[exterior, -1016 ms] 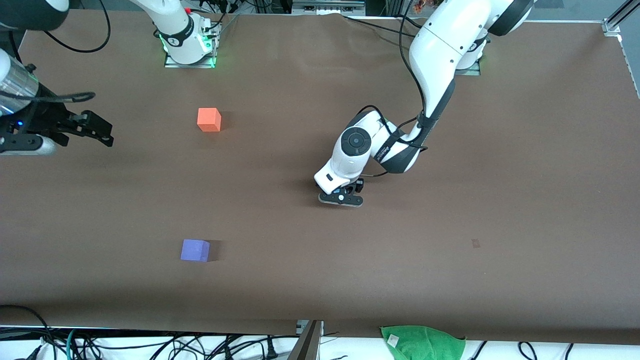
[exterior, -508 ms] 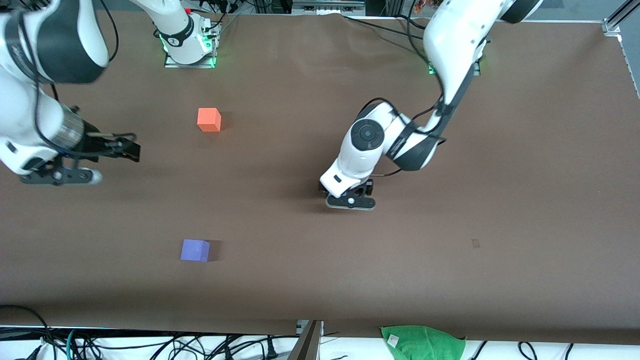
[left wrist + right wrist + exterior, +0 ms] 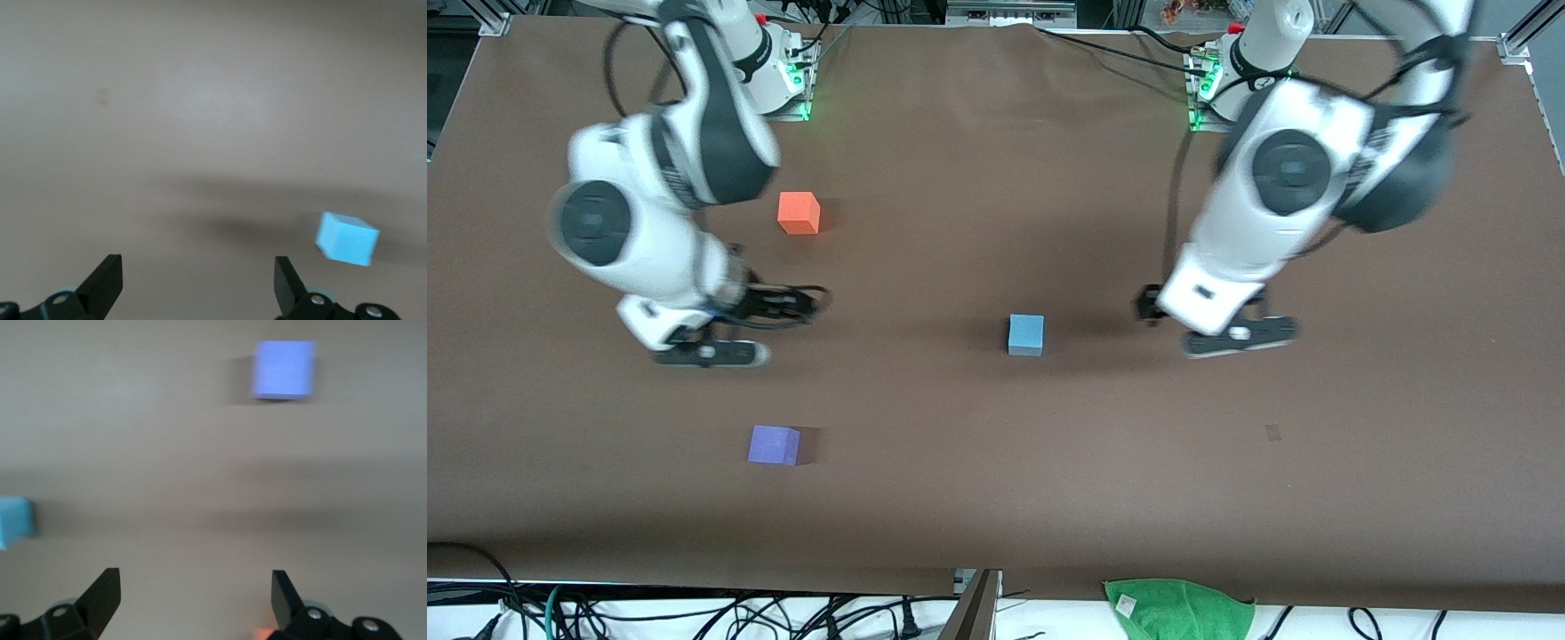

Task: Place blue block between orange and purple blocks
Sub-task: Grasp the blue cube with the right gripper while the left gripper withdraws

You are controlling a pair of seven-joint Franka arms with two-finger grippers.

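Step in hand, as judged: reach/approach stage. The blue block sits free on the table, not yet between the orange block and purple block. Ref. landmark = blue block: the orange block lies toward the right arm's end and farther from the front cam; the purple block lies toward the same end but nearer the cam. Both are well apart from it. Left gripper hovers high over bare table beside the blue block, toward the left arm's end; fingers spread wide, nothing held. Arm folded, wrist pointing down. Right gripper is over the gap between orange and purple, fingers likewise wide apart and empty, elbow raised. Next move likely calls for one gripper to centre over the blue block, descend, clamp, then carry it onto the orange–purple line.
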